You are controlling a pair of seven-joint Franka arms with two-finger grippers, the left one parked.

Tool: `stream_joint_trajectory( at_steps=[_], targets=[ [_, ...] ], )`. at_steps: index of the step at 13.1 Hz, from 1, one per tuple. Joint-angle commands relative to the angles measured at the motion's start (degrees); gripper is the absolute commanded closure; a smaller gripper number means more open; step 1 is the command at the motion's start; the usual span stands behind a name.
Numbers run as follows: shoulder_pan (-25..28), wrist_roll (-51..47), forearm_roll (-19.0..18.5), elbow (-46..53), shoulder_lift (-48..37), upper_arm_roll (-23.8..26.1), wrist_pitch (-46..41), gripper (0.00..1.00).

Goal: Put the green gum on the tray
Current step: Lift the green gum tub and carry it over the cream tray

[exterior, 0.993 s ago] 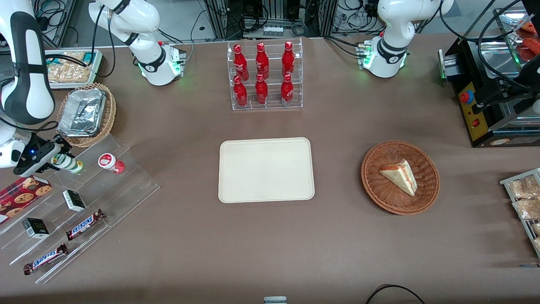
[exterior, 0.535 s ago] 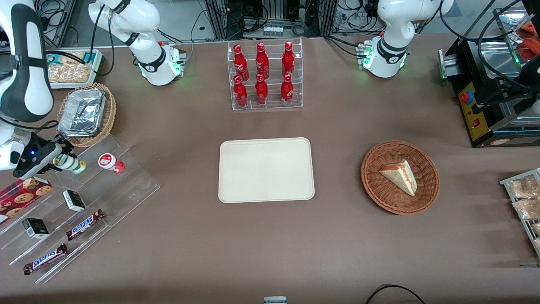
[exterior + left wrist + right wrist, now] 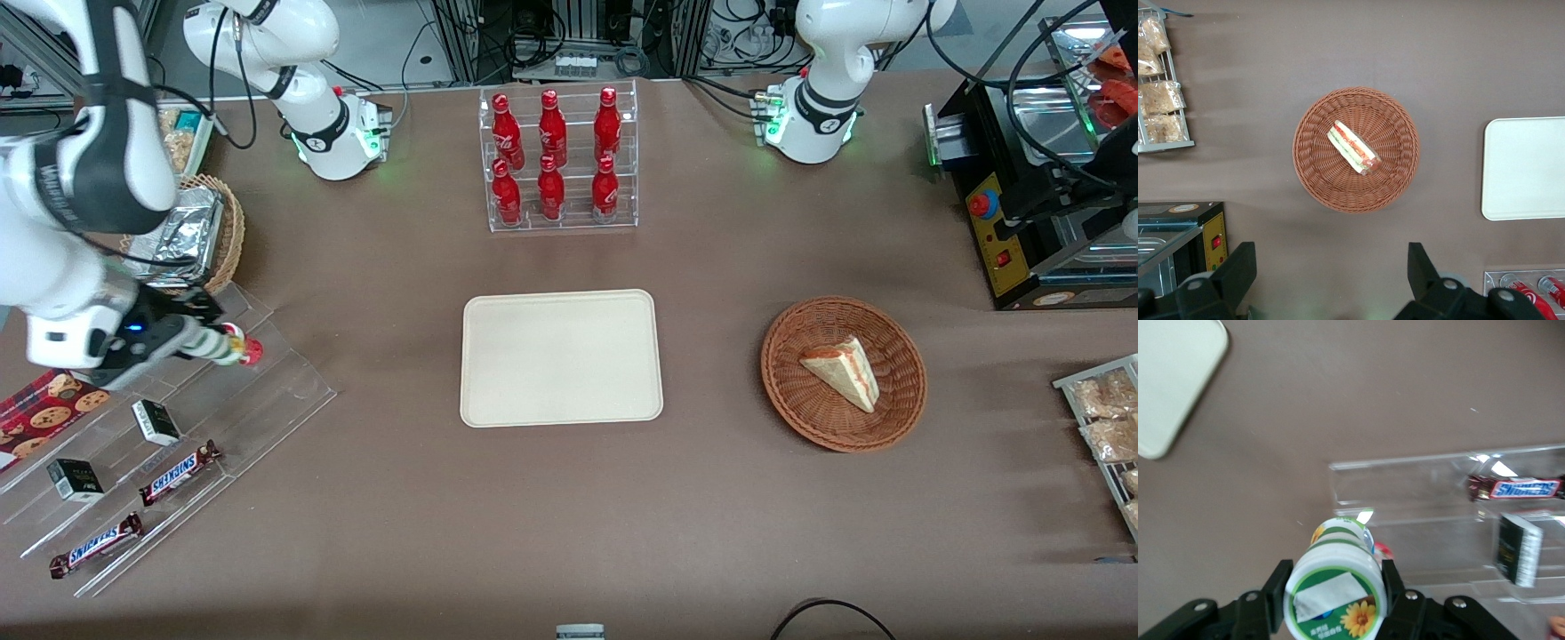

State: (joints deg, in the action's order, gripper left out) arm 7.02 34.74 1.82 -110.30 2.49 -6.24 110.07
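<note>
Right wrist view: gripper (image 3: 1333, 590) clamps the green gum (image 3: 1335, 587), a finger pressed on each side of the bottle, over the clear stepped rack (image 3: 1451, 500). A Snickers bar (image 3: 1518, 488) and a small black box (image 3: 1518, 548) sit on the rack. Front view: gripper (image 3: 197, 340) holds the gum (image 3: 216, 346) above the rack's upper step, toward the working arm's end, overlapping the red-lidded bottle (image 3: 245, 350). Tray (image 3: 561, 357) lies well apart at table centre.
</note>
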Motion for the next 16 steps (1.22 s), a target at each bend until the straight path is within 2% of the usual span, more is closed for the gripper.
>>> stream_joint_trajectory(
  at_steps=[1,4,7,16],
  targets=[
    [6.23,-11.23,1.08,2.89,2.34,-0.53,-1.79,1.00],
    [12.83,-23.89,1.87,8.06,8.12,-0.53,-1.79,1.00],
    [17.39,-32.68,6.00,15.44,15.42,-0.53,-1.53,1.00],
    [31.90,-62.74,6.09,23.81,27.21,-0.53,1.27,1.00]
  ],
)
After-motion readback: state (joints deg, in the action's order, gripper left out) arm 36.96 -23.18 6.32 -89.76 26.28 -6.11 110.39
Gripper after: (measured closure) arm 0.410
